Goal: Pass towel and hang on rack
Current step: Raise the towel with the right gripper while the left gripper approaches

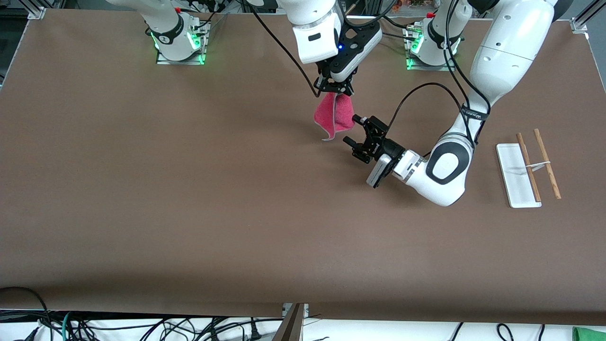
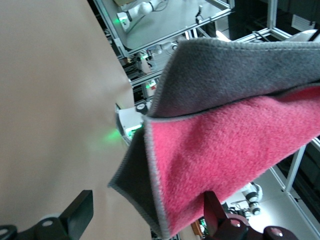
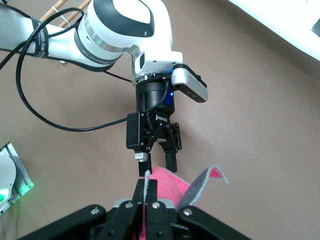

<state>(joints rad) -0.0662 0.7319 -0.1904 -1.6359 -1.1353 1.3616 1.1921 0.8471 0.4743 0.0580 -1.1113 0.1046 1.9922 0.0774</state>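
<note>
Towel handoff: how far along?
Done: the right gripper is shut on the towel, lifted off the table. In hand: the left gripper is open at the towel's hanging edge, its fingers either side of the cloth, not yet closed. Left: left grasps, right lets go, then carry to the rack, which is bare.

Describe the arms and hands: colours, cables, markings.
Both arms have glossy white shells with dark grey joint patches. The left hand and right hand are black two-finger units, each with a white wrist camera box. Loose black cables run along both arms. Green lights glow at the bases.
</note>
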